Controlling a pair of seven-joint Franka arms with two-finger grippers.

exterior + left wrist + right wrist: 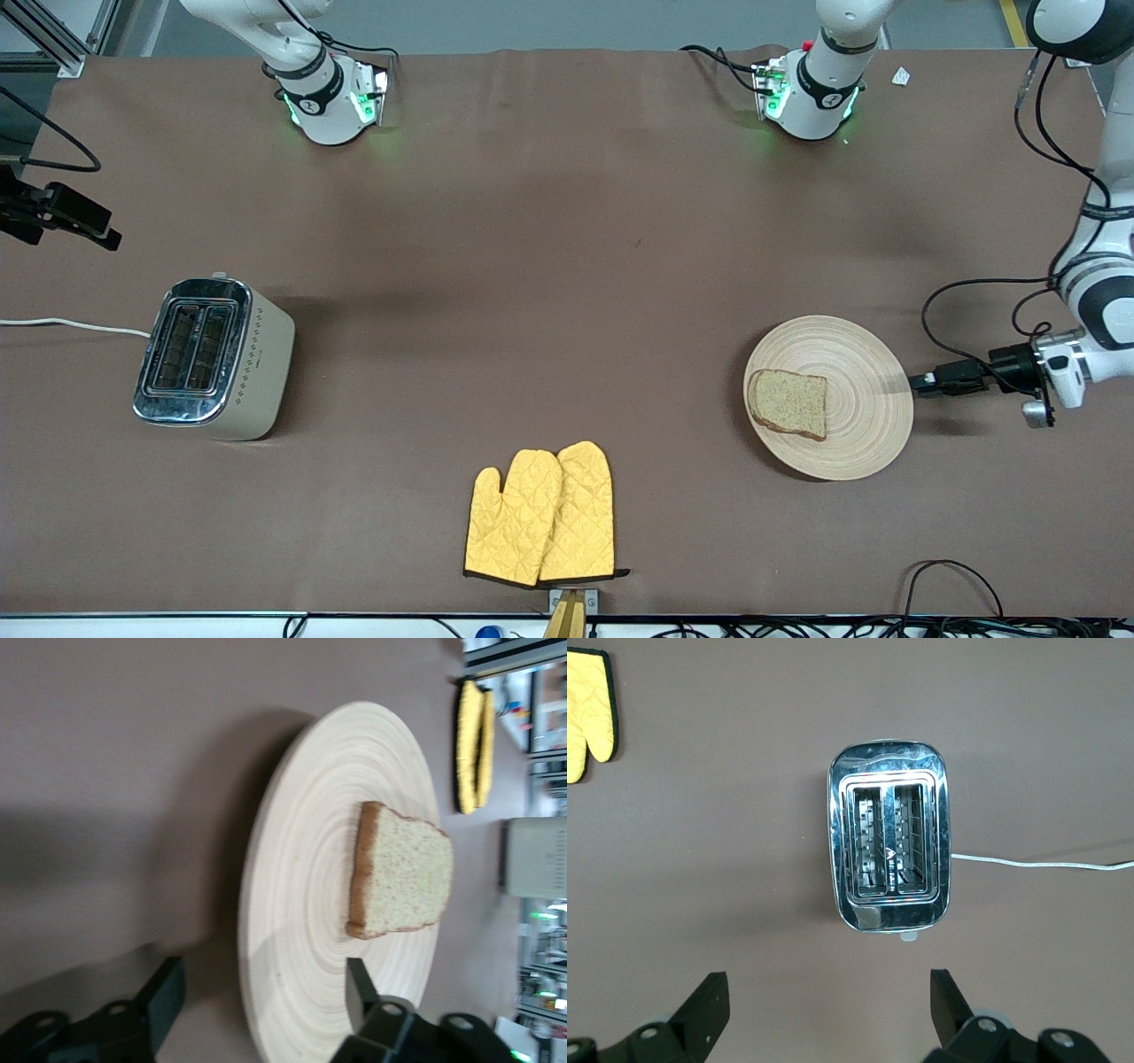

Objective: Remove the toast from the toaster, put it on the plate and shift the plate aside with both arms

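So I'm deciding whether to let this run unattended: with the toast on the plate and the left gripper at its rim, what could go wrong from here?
The left gripper is open at the plate rim; if it closes off-centre, the plate could tip or skid.

The toast lies loose and off-centre, toward the right arm's end, so a jerky move may slide it off.

The right gripper hangs open above the toaster, apart from the plate, so a two-arm move would need a long reach.

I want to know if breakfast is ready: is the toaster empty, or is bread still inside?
Empty. Both slots of the toaster show only bare wire racks, and the toast lies flat on the plate.
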